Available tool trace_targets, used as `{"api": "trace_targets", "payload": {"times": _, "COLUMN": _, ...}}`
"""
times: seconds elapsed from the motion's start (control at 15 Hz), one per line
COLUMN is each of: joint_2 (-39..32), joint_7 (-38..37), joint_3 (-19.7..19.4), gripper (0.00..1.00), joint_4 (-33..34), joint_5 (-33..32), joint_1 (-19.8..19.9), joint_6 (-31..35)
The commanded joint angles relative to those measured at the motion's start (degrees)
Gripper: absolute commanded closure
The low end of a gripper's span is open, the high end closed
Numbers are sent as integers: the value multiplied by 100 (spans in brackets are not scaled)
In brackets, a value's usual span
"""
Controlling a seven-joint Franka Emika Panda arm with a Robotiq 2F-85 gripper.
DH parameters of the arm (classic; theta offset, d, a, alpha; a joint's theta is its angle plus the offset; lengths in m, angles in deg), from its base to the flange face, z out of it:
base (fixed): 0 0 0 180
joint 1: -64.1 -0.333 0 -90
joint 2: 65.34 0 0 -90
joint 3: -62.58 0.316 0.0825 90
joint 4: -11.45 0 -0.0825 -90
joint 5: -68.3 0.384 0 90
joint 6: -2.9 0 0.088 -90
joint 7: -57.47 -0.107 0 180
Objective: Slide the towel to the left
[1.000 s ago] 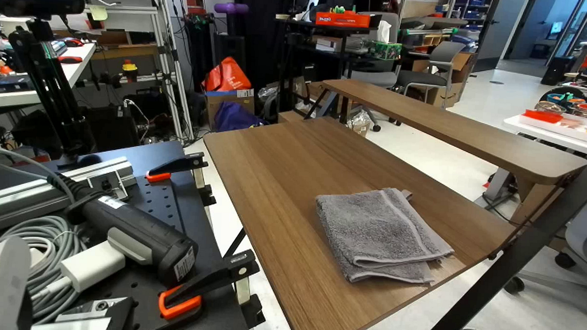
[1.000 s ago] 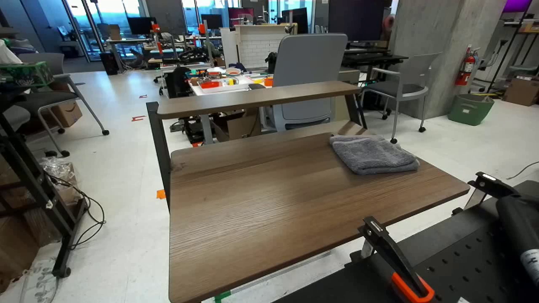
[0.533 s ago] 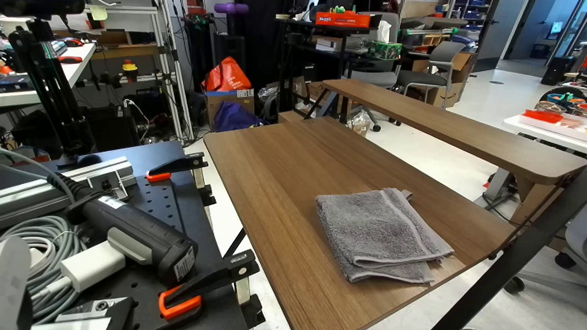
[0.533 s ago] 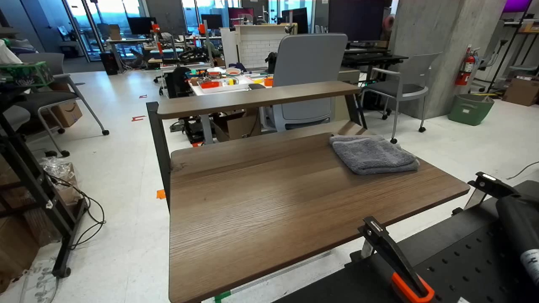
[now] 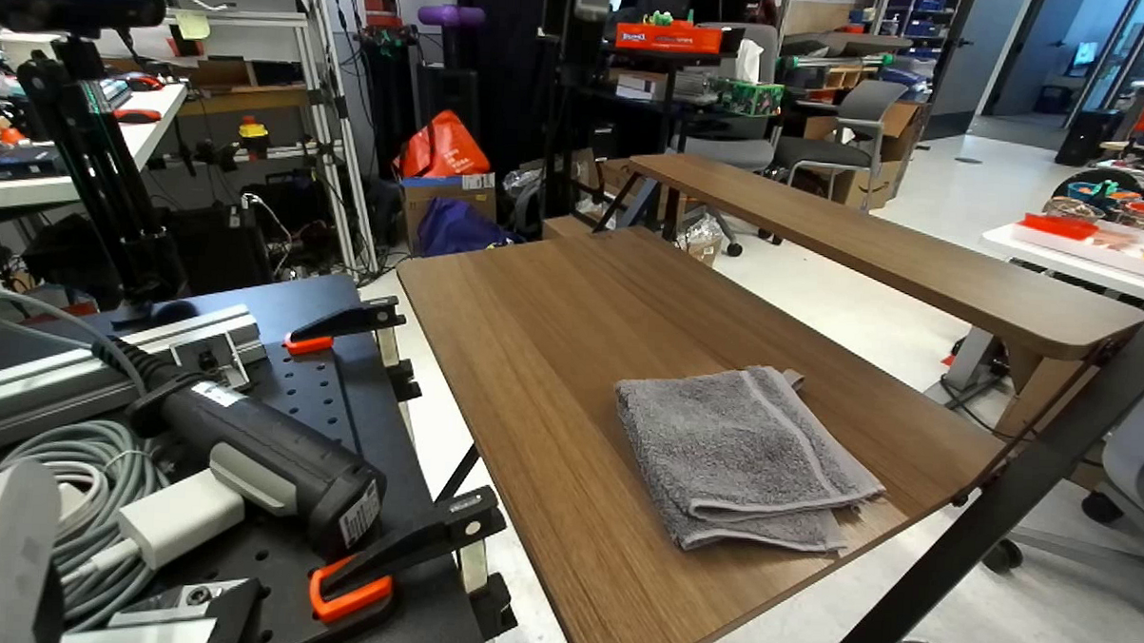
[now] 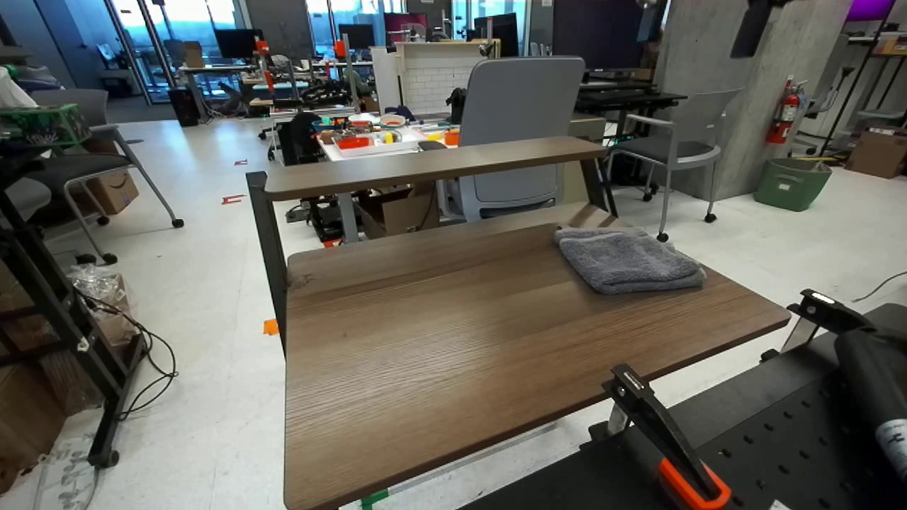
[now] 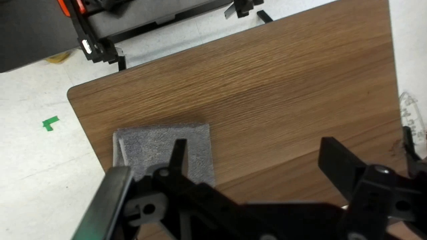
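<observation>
Folded towel (image 6: 627, 261) lay on the worktop (image 7: 283, 83), the spread gripper (image 7: 255, 153) high above

Most of the arm (image 5: 578, 38) lay beyond the frame: in an exterior view only a dark length of it hung at the top, half lost in the darkness behind it. In an exterior view a dark piece (image 6: 751, 30) hung at the upper right, in front of the concrete pillar (image 6: 765, 106), cropped by the top edge; which part of the arm it was could not be told. In the wrist view the towel's lower portion was hidden behind the finger (image 7: 180, 156) at the left of the frame and the black parts below it.

The towel (image 5: 729, 451) was grey, thick in its pile and folded into a flat, layered pad. In both exterior views it lay right of centre. Seen from an exterior view, a pale band ran along its right side, and at the bottom two hemmed layers showed, slightly offset. In the wrist view it sat left of centre, near the worktop's left edge.

The gripper filled the lower part of the wrist view, its fingers standing wide apart; the worktop and one side of the towel showed through the gap. The arm's visible parts hung well apart from the towel.
</observation>
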Motion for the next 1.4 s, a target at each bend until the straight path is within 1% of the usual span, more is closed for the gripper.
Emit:
{"api": "trace_targets", "payload": {"times": 0.0, "joint_2": -872, "joint_7": -521, "joint_3": -8, "gripper": 0, "joint_4": 194, "joint_5": -457, "joint_1": 133, "joint_6": 962}}
{"api": "trace_targets", "payload": {"times": 0.27, "joint_2": -1727, "joint_7": -935, "joint_3": -119, "gripper": 0, "joint_4": 316, "joint_5": -668, "joint_1": 84, "joint_6": 2179}}
{"api": "trace_targets", "payload": {"times": 0.53, "joint_2": -2520, "joint_7": -936, "joint_3": -221, "gripper": 0, "joint_4": 662, "joint_5": -426, "joint_1": 93, "joint_6": 2770}}
{"api": "trace_targets", "payload": {"times": 0.67, "joint_2": -2854, "joint_7": -887, "joint_3": -257, "gripper": 0, "joint_4": 860, "joint_5": -268, "joint_1": 144, "joint_6": 2923}}
{"api": "trace_targets", "payload": {"times": 0.93, "joint_2": -3441, "joint_7": -751, "joint_3": -232, "gripper": 0, "joint_4": 1290, "joint_5": 61, "joint_1": 245, "joint_6": 2957}}
{"api": "trace_targets", "payload": {"times": 1.33, "joint_2": -4190, "joint_7": -685, "joint_3": -198, "gripper": 0, "joint_4": 1783, "joint_5": 227, "joint_1": 296, "joint_6": 2993}}
